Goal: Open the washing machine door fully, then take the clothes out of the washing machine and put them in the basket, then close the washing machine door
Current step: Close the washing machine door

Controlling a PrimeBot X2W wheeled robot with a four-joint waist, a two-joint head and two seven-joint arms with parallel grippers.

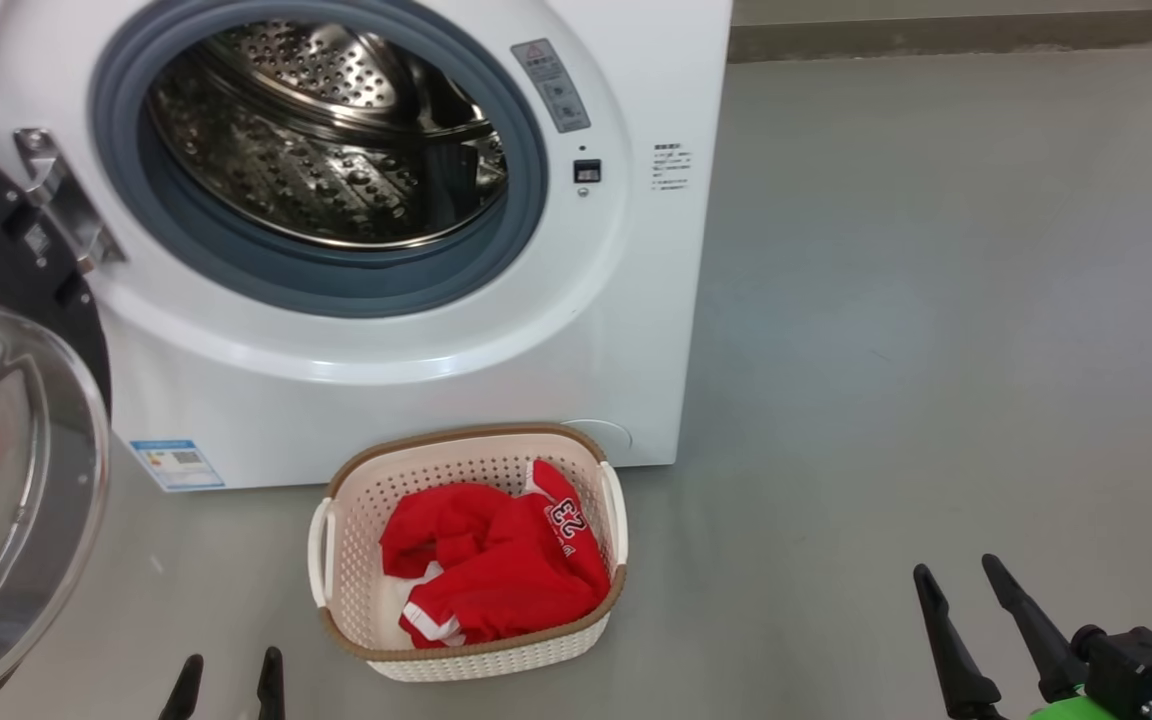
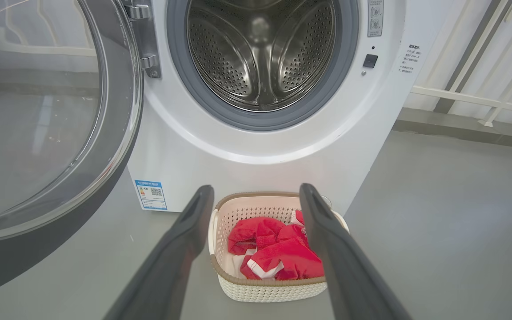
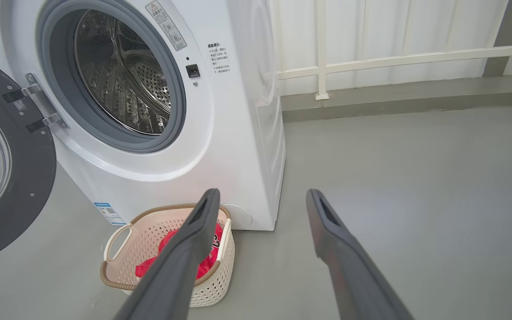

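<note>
The left pincer (image 1: 229, 665) is open and holds nothing. Its two dark fingers stand apart low in the head view, between the door (image 1: 26, 470) and the basket (image 1: 456, 436). The right pincer (image 1: 956, 567) is also open and empty, over the bare floor (image 1: 936, 350), well apart from the washing machine (image 1: 626, 250).

The red clothes (image 1: 496, 570) lie inside the basket, the number 23 facing up. The basket stands on the floor, just in front of the machine and below its opening. The drum (image 1: 336, 170) looks empty as far as the views reach, so I judge that the step in hand is to close the door.

The door is swung wide open on its hinge (image 1: 61, 205) at the left of the opening. The left pincer is the nearer one, so it should do this work. It is better to push on the black rim, near the edge far from the hinge, and not on the bulging glass, where a finger could slip. The push should follow the curve of the door around the hinge and end with a firm press, so that the latch catches.

One care: I cannot tell whether the lower edge of the door passes freely above the basket, so the swing should be slow there. No cloth hangs over the grey seal.
</note>
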